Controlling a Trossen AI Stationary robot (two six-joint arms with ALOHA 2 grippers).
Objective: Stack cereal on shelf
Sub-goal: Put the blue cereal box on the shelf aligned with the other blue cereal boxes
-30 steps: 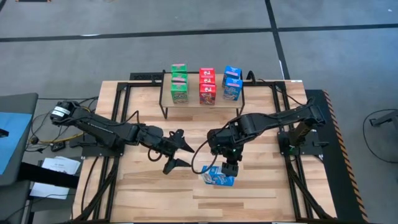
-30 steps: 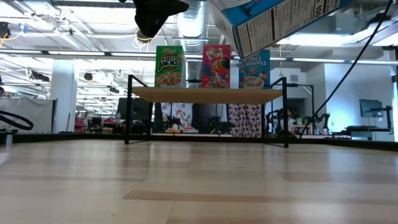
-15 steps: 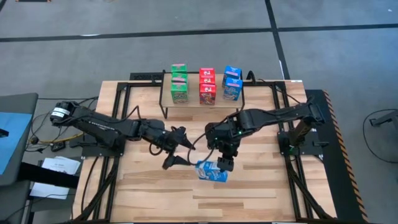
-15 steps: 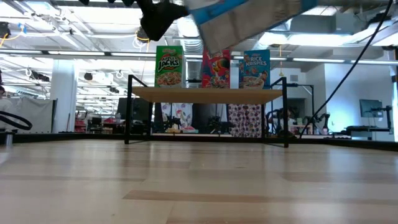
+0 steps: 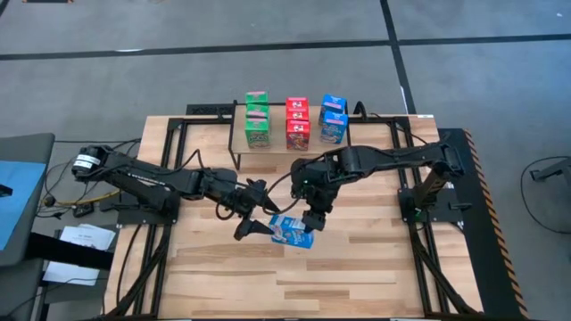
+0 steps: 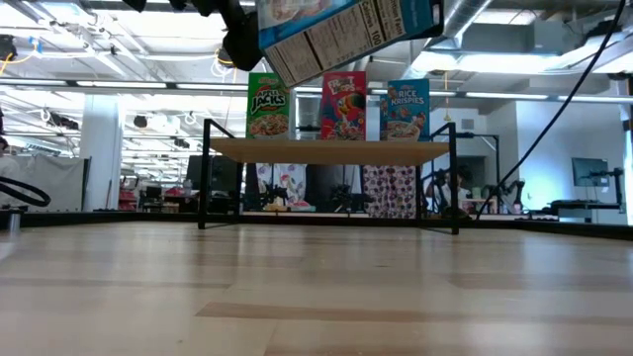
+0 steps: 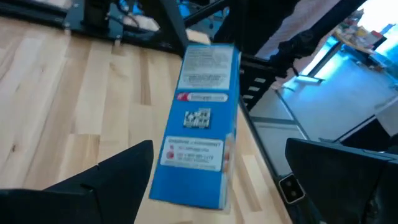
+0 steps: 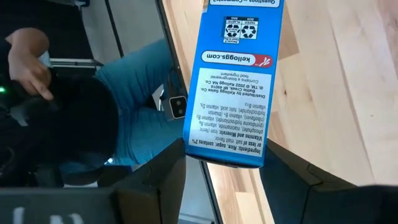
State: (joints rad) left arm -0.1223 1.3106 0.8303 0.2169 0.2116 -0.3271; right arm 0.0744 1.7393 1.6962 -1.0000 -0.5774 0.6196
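A blue cereal box (image 5: 292, 232) hangs tilted above the table's middle, with my right gripper (image 5: 310, 221) shut on it. In the low view the box (image 6: 346, 30) shows high up in front of the shelf (image 6: 331, 150). My left gripper (image 5: 257, 220) is open just left of the box. In its wrist view its fingers (image 7: 118, 177) stand on either side of the box's free end (image 7: 193, 186) with gaps. The shelf (image 5: 290, 148) stands at the table's far middle. On it are green (image 5: 257, 120), red (image 5: 297, 123) and blue (image 5: 333, 119) cereal boxes. My right gripper pinches the blue box at one end (image 8: 227, 152) between its two fingers (image 8: 158, 180). The printed narrow side faces the wrist camera. The fingers slant down from above, coming from the table's right. The box juts out beyond them, tilted and lifted clear of the table.
The slatted wooden tabletop (image 5: 375, 267) has bare room near and to the right of the arms. Black frame rails (image 5: 419, 241) run along both sides. Beyond the table a person's hand (image 8: 28, 50) and blue trousers show in the right wrist view.
My right gripper has carried the blue box toward the table's left and a little toward the far edge, up to my left gripper. The box has stayed lifted and has tipped, its free end now lying between the left fingers.
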